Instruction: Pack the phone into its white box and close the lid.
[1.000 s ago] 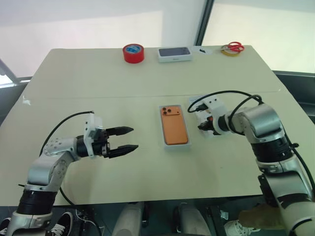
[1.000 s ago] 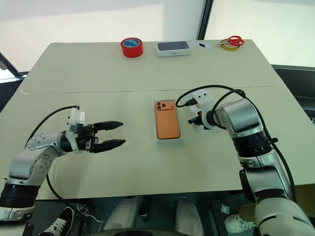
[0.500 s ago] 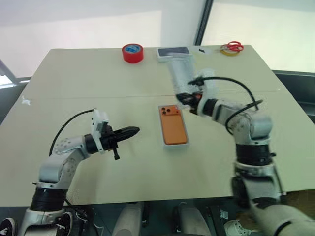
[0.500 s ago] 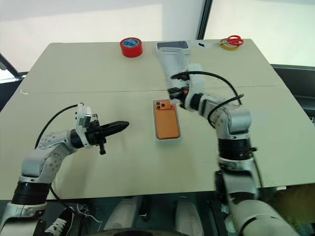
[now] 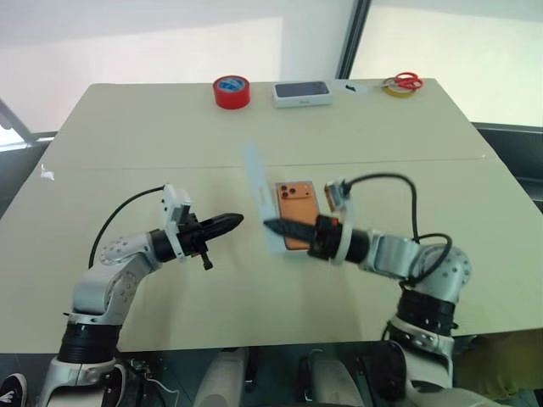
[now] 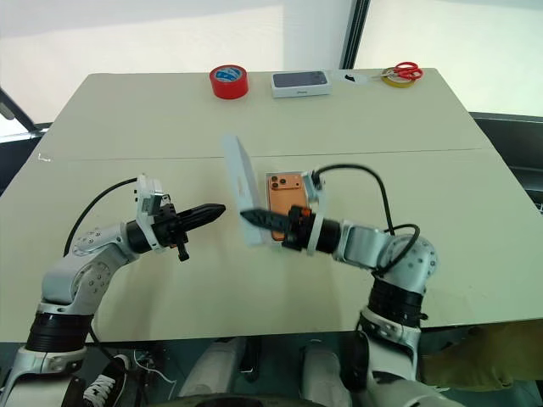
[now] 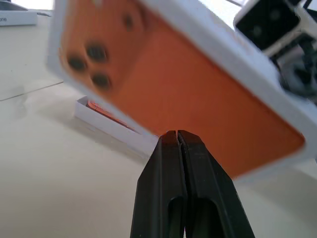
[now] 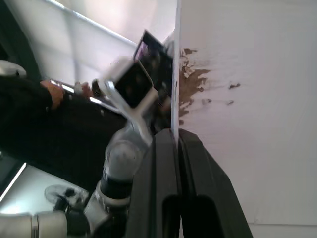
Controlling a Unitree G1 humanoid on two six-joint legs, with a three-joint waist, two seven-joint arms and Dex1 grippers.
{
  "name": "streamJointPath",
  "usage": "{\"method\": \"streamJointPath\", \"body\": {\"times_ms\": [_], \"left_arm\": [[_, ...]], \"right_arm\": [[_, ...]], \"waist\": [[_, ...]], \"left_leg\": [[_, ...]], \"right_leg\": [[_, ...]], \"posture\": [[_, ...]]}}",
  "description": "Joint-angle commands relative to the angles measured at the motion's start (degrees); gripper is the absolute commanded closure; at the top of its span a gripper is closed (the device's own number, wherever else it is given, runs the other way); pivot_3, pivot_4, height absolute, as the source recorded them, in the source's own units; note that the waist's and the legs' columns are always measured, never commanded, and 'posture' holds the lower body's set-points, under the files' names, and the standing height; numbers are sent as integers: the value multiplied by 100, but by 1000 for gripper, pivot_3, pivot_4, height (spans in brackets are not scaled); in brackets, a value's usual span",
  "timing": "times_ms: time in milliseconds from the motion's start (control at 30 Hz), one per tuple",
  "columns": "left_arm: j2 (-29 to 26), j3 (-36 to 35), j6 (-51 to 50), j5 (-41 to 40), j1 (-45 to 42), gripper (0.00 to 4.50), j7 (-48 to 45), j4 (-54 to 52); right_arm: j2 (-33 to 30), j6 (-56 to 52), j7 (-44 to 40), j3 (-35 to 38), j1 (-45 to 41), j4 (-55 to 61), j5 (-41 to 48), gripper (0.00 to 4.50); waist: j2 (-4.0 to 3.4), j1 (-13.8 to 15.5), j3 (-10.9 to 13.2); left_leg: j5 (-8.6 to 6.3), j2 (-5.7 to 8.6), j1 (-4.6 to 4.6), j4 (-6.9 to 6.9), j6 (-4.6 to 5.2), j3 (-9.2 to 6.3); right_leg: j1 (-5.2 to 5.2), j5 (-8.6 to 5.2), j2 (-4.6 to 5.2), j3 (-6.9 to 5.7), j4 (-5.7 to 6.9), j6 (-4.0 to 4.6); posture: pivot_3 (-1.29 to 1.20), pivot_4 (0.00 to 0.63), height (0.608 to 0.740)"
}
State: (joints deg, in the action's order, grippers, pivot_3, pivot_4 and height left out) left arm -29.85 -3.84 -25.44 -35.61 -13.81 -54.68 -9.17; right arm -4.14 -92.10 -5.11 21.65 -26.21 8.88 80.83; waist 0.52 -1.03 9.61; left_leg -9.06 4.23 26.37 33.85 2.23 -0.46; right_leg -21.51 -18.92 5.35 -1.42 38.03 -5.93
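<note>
The orange phone (image 5: 299, 208) lies camera side up in the white box (image 5: 320, 248) at the table's middle. Just left of the box, the lid (image 5: 259, 195) is up in the air on edge, my right gripper (image 5: 273, 225) shut on its upper rim. In the left wrist view the lid's printed orange face (image 7: 173, 84) looms right in front of my left gripper (image 7: 177, 135), which is shut and empty. From the head, my left gripper (image 5: 227, 223) points at the lid from the left, a short gap away. The right wrist view shows the lid's plain white inside (image 8: 247, 99).
At the table's far edge stand a red tape roll (image 5: 230, 91), a white box with a dark phone picture (image 5: 301, 93), and red scissors on a yellow tape roll (image 5: 400, 83). A seam (image 5: 153, 166) crosses the table's middle.
My right gripper has lifted the lid from the table right of the box and swung it over to the box's left side. My left gripper has shut and turned toward the lid.
</note>
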Motion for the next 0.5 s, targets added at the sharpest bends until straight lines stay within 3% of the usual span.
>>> {"method": "streamJointPath", "body": {"times_ms": [33, 333, 433, 500], "left_arm": [[72, 5, 75, -38, 79, 4441, 42, -312], [671, 731, 540, 662, 248, 4441, 325, -184], [870, 805, 612, 776, 127, 4441, 382, 51], [999, 837, 696, 859, 13, 4441, 412, 210]], "right_arm": [[-134, 254, 536, -265, -285, -401, 811, 4500], [-409, 1060, 1203, -794, -479, -1182, 1163, 4500], [-624, 1301, 958, -1081, -429, -880, 371, 4500], [-703, 1388, 821, -1057, -472, -1044, 335, 4500]], "waist": [[-4, -24, -1], [-4, 38, -2], [-6, 38, -3], [-2, 38, -6]], "left_leg": [[0, -1, -1, 0, 1, 1], [6, -1, 4, 13, 22, 3], [5, -1, 2, 13, 24, 3], [5, -2, 2, 13, 24, 3]], "right_leg": [[0, 0, 0, 3, 1, 1], [7, 0, 2, 1, -7, -1], [8, 0, 2, 1, -7, -1], [8, 0, 1, 0, -7, -1]], "posture": [[0, 150, 738], [0, 150, 738], [0, 150, 738], [0, 150, 738]]}}
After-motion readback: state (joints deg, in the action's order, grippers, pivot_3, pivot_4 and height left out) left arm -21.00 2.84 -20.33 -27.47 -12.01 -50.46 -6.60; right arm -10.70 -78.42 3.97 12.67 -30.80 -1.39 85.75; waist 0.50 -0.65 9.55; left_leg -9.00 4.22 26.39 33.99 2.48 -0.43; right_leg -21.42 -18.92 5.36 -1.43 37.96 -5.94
